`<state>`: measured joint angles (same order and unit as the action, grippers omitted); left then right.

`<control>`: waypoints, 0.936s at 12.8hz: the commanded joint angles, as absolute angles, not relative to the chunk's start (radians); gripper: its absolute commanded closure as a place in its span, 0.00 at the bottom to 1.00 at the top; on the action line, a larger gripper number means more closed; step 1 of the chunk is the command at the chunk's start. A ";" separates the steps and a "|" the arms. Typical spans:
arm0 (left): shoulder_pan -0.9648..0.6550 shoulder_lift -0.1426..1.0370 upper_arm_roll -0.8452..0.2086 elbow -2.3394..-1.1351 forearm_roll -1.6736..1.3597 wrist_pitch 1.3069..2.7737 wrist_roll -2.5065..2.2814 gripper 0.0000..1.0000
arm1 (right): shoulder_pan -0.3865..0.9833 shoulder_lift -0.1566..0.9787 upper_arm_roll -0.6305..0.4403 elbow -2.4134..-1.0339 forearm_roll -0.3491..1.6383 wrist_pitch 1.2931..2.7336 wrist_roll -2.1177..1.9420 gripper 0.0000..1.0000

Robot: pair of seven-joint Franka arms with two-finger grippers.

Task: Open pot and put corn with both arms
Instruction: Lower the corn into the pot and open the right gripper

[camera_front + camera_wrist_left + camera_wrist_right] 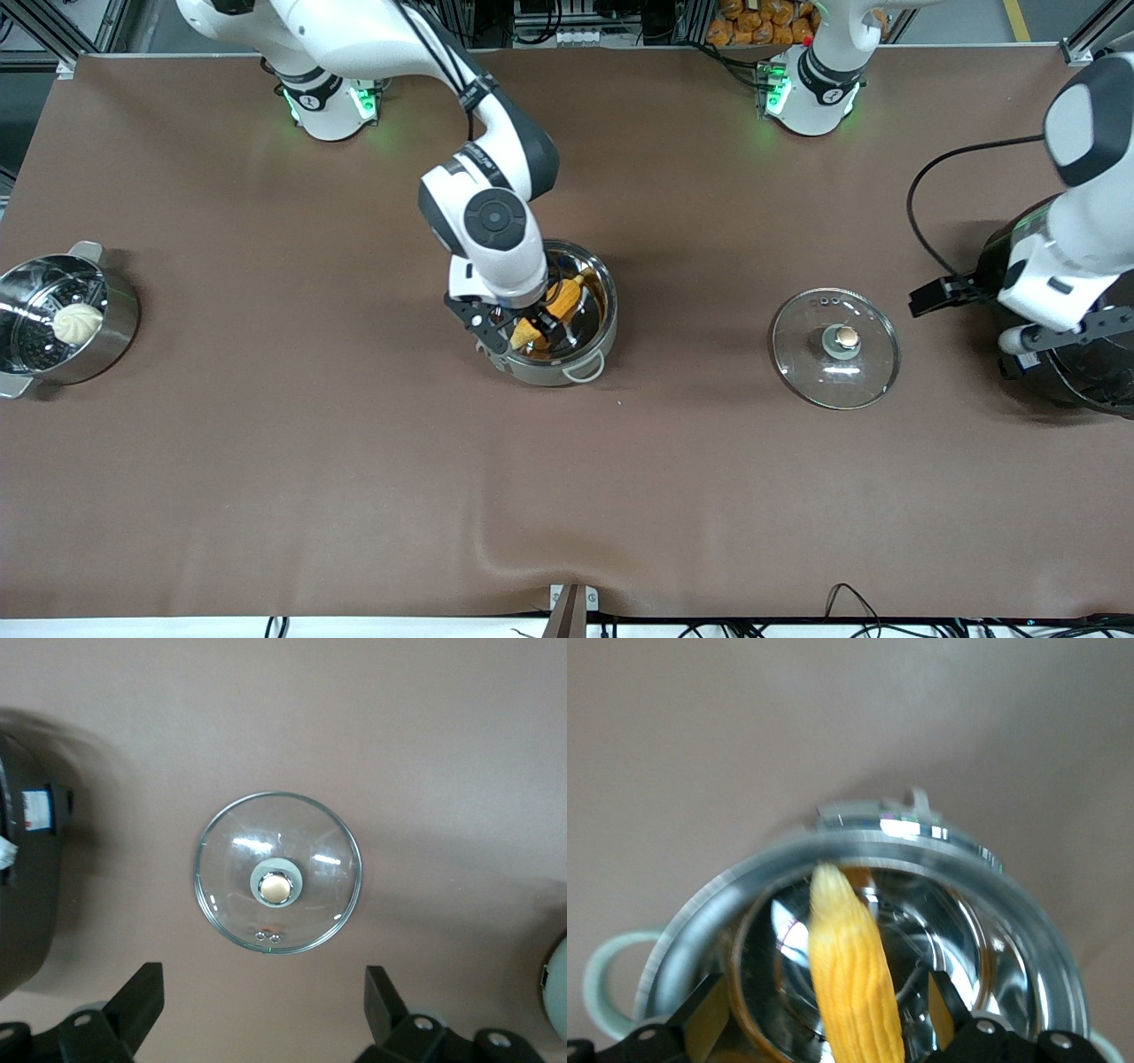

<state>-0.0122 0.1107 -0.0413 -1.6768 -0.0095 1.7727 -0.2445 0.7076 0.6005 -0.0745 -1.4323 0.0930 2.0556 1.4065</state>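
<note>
The steel pot [606,306] stands uncovered mid-table, one pale loop handle toward the front camera. The yellow corn [565,297] lies tilted inside it. My right gripper [524,326] hangs over the pot's rim, open. In the right wrist view the corn [850,974] lies between the fingers [709,1019] with a gap on each side, inside the pot [700,904]. The glass lid [835,347] with its round knob lies flat on the table toward the left arm's end. My left gripper [1054,341] is open and empty near the rice cooker, beside the lid [277,873]; in its wrist view the gripper [263,1019] is over bare table.
A big black rice cooker [1063,381] stands at the left arm's end of the table. A steel steamer pot [120,328] with a white bun [77,323] stands at the right arm's end. A black cable [921,213] runs to the left arm.
</note>
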 commanded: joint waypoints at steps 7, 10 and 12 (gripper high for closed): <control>0.008 0.014 -0.052 -1.634 -0.014 1.632 -0.181 0.00 | 0.317 0.195 -0.032 -1.465 0.114 1.588 0.639 0.00; 0.002 -0.008 -0.058 -1.635 -0.015 1.629 -0.179 0.00 | 0.155 0.135 -0.034 -1.465 0.110 1.543 0.380 0.00; -0.003 -0.032 -0.058 -1.641 -0.015 1.612 -0.180 0.00 | 0.072 0.114 -0.035 -1.488 0.097 1.545 0.228 0.00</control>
<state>-0.0089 0.0069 -0.0513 -1.6378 -0.0095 1.6439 -0.2075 0.1430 0.1482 -0.0607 -1.4345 0.0994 1.5363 0.3387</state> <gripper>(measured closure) 0.000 0.000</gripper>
